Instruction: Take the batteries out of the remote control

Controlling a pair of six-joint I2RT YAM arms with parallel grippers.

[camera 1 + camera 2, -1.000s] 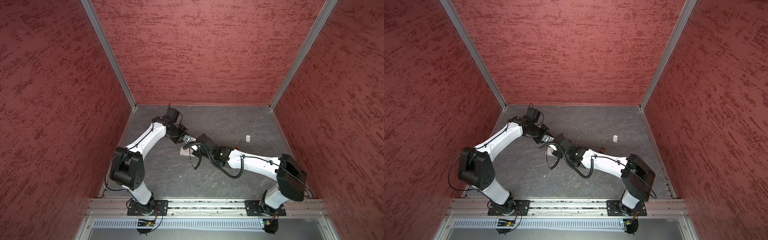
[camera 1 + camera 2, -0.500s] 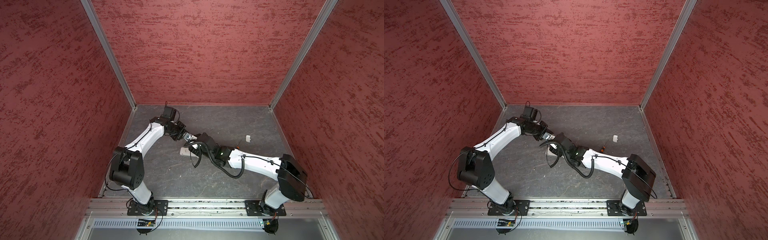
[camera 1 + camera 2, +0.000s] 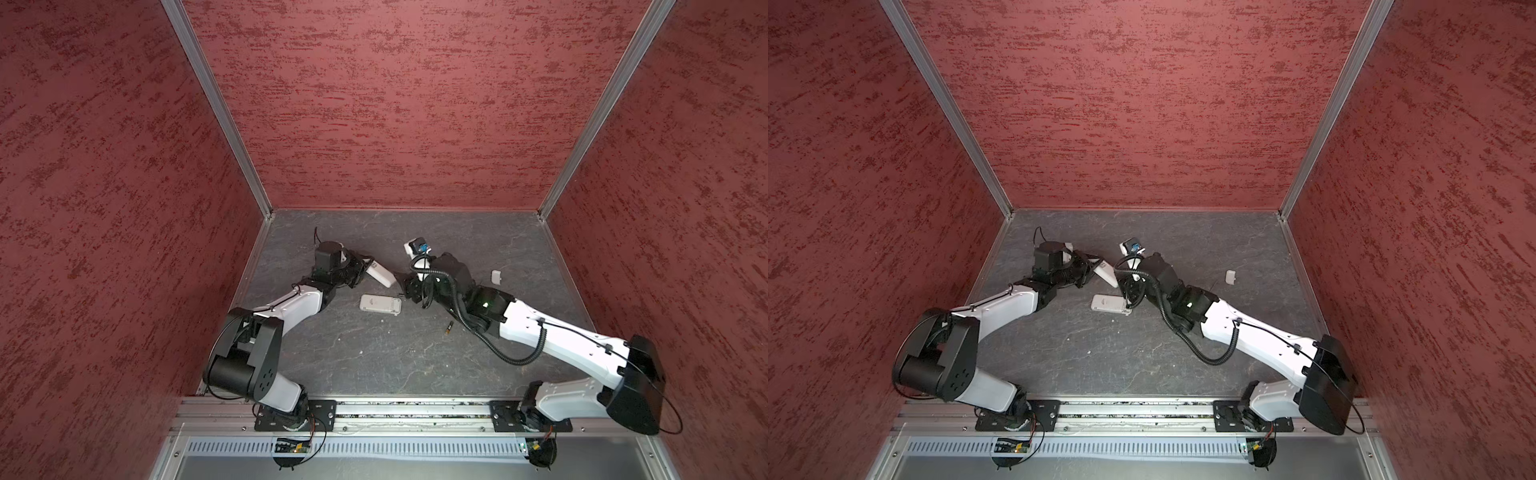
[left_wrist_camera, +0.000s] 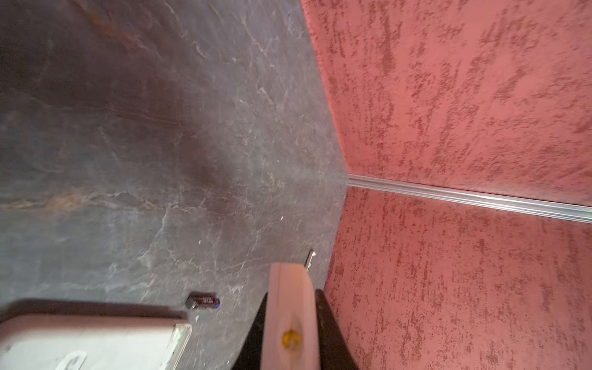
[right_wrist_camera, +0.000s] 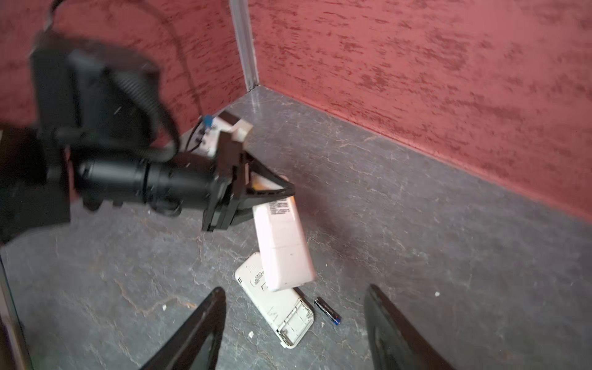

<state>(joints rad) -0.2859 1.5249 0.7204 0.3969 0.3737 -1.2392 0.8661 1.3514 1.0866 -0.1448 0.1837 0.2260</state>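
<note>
Bracing the job over the grey surface (image 3: 374, 365), the left gripper (image 5: 286, 189) has its fingers clamped on a tilted white remote (image 5: 283, 243); the right gripper (image 5: 294, 288) hangs near it, fingers spread wide and empty. A second remote (image 5: 278, 304) lies flat below, compartment bare, a loose battery (image 5: 326, 310) just beside it and a second battery (image 3: 449, 328) by the right arm. Approach the held remote's lower end squarely and keep the left clamp firm. A second earlier the right fingers were narrow and closer to that remote.
</note>
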